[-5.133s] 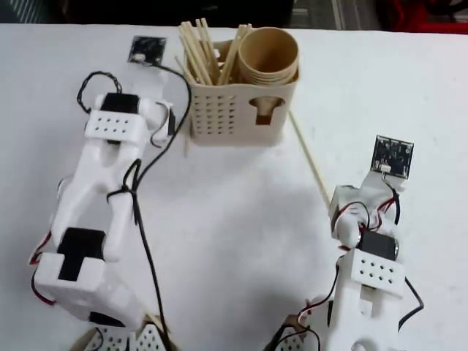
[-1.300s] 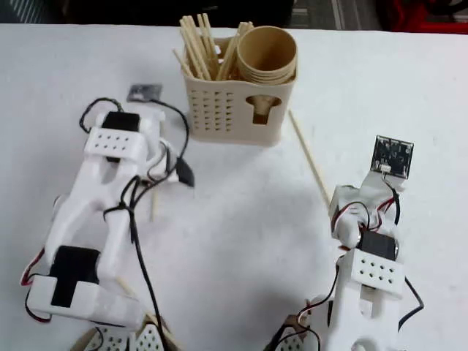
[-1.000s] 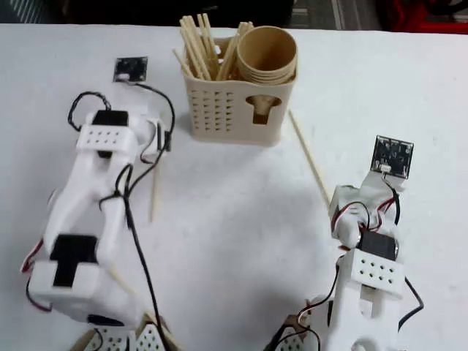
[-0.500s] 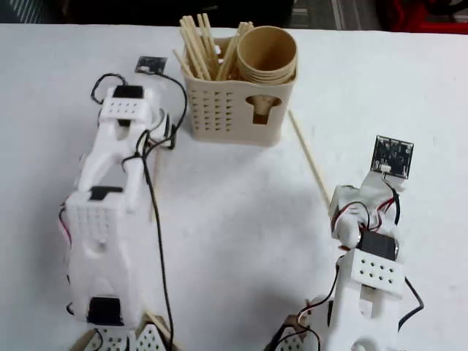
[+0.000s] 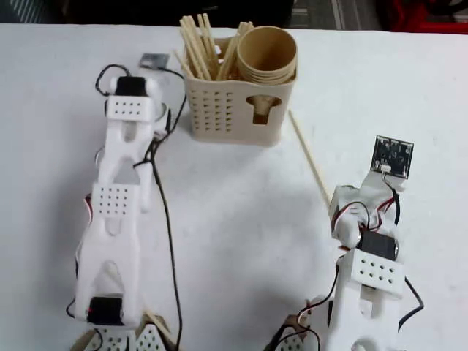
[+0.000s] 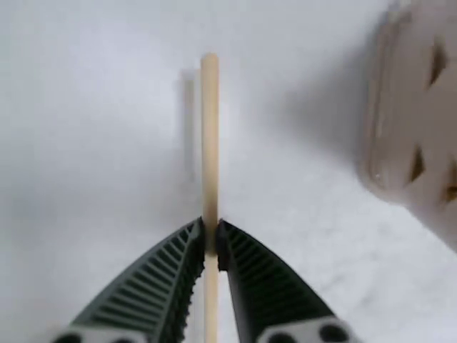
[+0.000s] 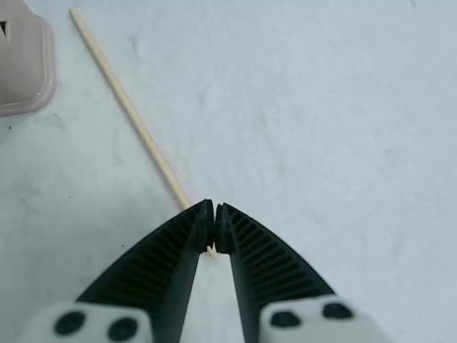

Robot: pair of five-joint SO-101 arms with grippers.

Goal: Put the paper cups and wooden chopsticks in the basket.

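- My left gripper [image 6: 208,239] is clamped on the left chopstick [image 6: 209,143] partway along its length, I judge to keep it level when lifted. It sits low by the white table [image 5: 241,234], just beside the basket [image 5: 238,102].
- My right gripper [image 7: 213,214] is pinched together, empty, above the near tip of the right chopstick [image 7: 128,107], which lies flat with its far end near the basket's corner.
- Stacked paper cups [image 5: 268,55] and a bundle of chopsticks [image 5: 201,47] stand inside the basket.
- Bare table between the arms leaves swinging room; the basket's rim is the edge to clear.
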